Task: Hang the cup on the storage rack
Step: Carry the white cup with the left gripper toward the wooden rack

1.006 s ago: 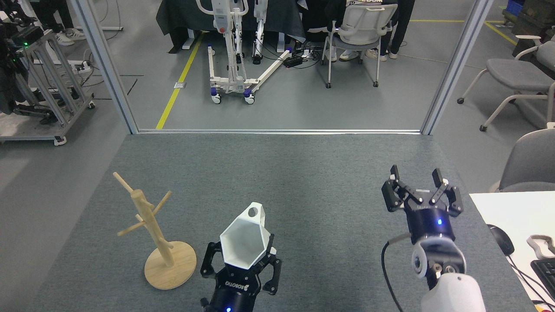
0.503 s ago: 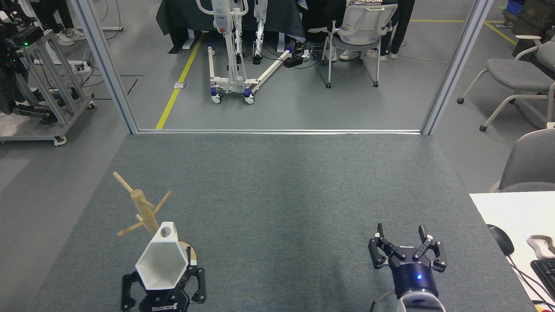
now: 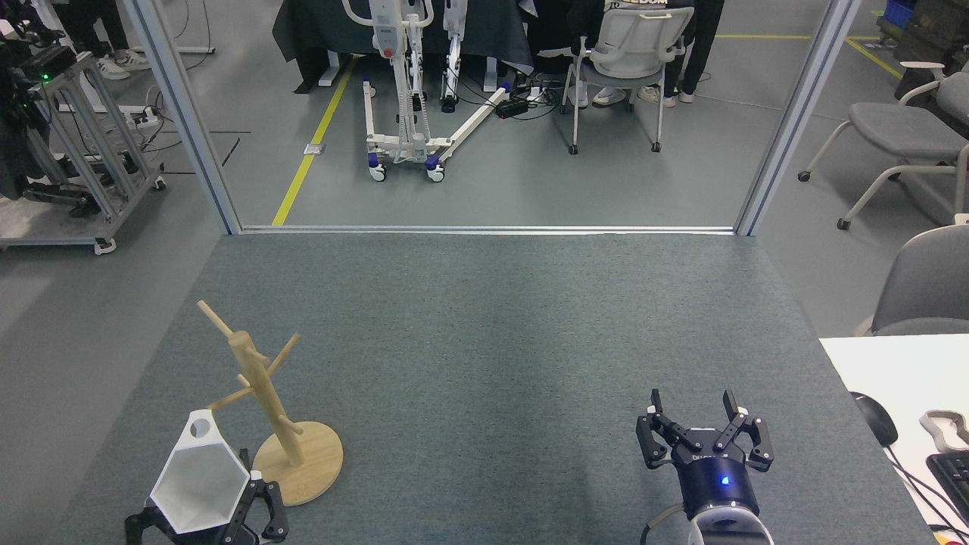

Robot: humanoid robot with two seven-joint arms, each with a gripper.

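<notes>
Low at the lower left of the frame, the left gripper [image 3: 203, 522] holds the cup [image 3: 198, 484] — jaws clamped on its body, hexagonal mouth facing the camera, nothing visible inside, pierced tab handle uppermost; the storage rack [image 3: 281, 424] stands upright just right of it; the right gripper [image 3: 696, 424] — jaws apart — hovers lower right over the grey worktop [image 3: 484, 333].

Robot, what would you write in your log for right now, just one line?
left tool: shut on cup | cup: not hung, left of storage rack | right tool: open, empty
</notes>
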